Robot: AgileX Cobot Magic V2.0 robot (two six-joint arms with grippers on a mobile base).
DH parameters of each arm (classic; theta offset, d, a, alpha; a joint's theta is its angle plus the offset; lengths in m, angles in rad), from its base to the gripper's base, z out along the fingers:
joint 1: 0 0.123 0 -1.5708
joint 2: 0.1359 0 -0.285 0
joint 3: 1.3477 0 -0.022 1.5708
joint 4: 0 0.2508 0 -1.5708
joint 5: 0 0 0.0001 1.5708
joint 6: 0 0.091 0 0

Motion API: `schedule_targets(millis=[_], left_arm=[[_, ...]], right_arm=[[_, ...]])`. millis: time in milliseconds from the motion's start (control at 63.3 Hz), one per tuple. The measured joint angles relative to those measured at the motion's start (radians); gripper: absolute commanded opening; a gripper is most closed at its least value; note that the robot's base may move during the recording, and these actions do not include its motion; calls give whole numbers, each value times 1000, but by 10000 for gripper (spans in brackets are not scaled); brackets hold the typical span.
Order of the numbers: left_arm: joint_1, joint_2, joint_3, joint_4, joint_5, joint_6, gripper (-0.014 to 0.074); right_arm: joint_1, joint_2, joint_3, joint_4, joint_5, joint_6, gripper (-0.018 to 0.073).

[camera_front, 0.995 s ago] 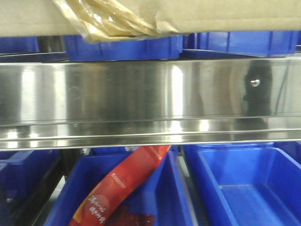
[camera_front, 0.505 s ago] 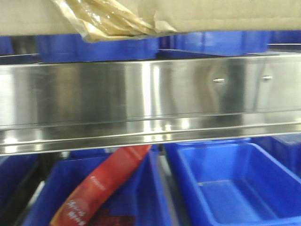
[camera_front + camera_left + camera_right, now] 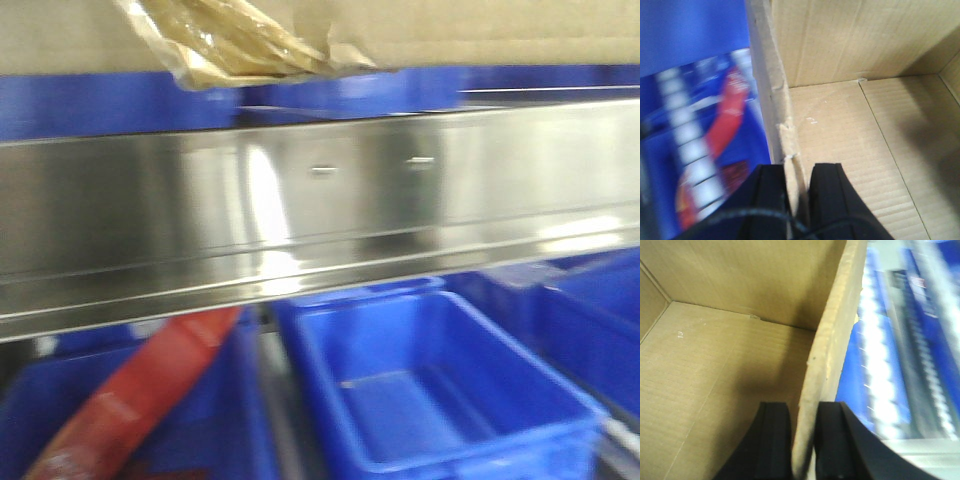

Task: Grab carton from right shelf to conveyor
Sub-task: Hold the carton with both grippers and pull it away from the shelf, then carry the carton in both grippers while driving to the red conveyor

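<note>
A: Where is the carton?

B: The carton [image 3: 480,30] runs along the top edge of the front view. Only its brown underside shows, and a crinkled tape strip [image 3: 235,45] hangs off the seam toward the left. It sits higher in the picture than the shiny front rail of the right shelf [image 3: 320,215]. Whether anything bears it from below cannot be told.

A: And the robot's hands?

B: Each is clamped on one side wall. In the left wrist view, the left hand [image 3: 797,175] has one black finger outside the box and one inside, and they pinch the frayed upper edge of the wall. In the right wrist view, the right hand [image 3: 805,420] grips the opposite wall the same way, with the bare cardboard floor of the box to its left.

A: What lies around the box?

B: Two small screw heads [image 3: 322,170] sit near the middle of the rail. Blue bins [image 3: 100,100] show in the gap between the box's underside and the rail. Below the rail stands an open blue bin [image 3: 430,390]. To its left a red packet [image 3: 130,400] leans in another bin. The front view is smeared. Past the walls, the wrist views show only blurred blue, white and red.
</note>
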Motion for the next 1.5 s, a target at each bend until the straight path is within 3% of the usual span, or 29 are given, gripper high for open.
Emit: schedule_targets(millis=[1500], left_arm=[[0, 0, 0, 2, -2, 0, -9]], right_arm=[[0, 0, 0, 0, -2, 0, -69]])
